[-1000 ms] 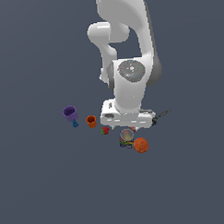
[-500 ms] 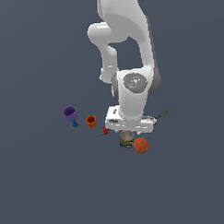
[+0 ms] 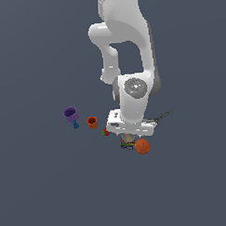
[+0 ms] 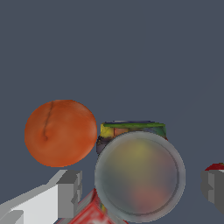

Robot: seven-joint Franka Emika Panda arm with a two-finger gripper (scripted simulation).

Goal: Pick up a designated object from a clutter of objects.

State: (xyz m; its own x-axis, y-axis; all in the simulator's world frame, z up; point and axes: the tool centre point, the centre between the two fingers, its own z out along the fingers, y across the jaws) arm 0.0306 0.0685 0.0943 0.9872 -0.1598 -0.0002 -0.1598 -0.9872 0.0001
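The designated object is a short can (image 4: 140, 175) with a silvery top and a green, yellow and blue label. In the wrist view it fills the space between my two grey fingers (image 4: 69, 192), with a small gap on each side. My gripper (image 4: 141, 190) is open and straddles the can without touching it. In the exterior view the gripper (image 3: 128, 135) hangs just over the can (image 3: 127, 142), which the hand hides only at the back edge of its top. The orange ball (image 4: 60, 132) sits right beside the can.
The clutter spreads toward the exterior view's left: a purple cup (image 3: 70, 113), an orange cup (image 3: 92, 122) and a tiny red fruit (image 3: 105, 132). A black tool (image 3: 161, 115) lies behind the hand. A flat red box (image 4: 89, 214) pokes out under the can.
The arm has come down over the can. The hand now covers only the back part of the can's top, which showed beside the ball a second ago.
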